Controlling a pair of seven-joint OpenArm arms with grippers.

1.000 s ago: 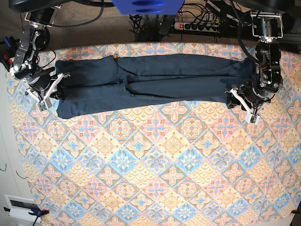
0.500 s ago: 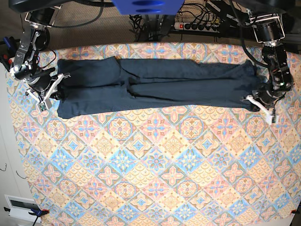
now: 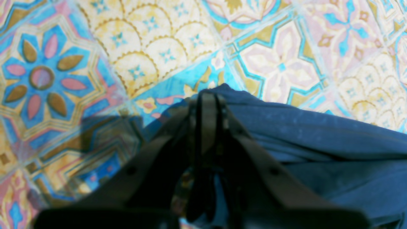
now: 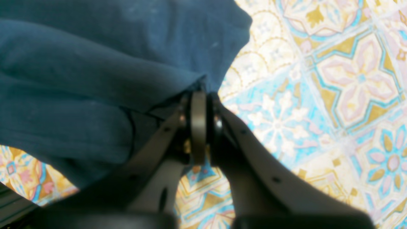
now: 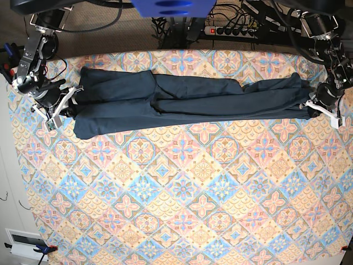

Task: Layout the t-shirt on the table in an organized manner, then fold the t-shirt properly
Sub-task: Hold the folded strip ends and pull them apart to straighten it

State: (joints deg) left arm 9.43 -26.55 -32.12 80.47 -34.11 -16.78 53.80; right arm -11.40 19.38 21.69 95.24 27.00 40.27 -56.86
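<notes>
Left gripper [image 3: 208, 95]: pressed together, pinching a fold of the dark navy soft t-shirt [image 5: 187, 99] at the end on the right of the base view. Right gripper [image 4: 198, 93]: pressed together too, pinching the other end of the same shirt, on the left of the base view. Held that way most likely to pull the cloth tight from both ends and get it flat and straight.

Shirt laid out as a long, thin, bunched strip across the far part of the big table with the pink, blue and yellow tile cloth [image 5: 182, 210], close to the back edge. Not spread open yet. Probably early in the laying-out step, with no tidy fold made.

Neck end and hem end: not possible to tell apart. No white label to be seen. Sleeves lost among the long creases. Both wrist views blurry, with dark fingers right over each pinch. Amount of cloth in each pinch: hidden. Tops of both arms cut off by the edge of the base view. Shirt ends touching the table or raised a little above it: cannot tell.
</notes>
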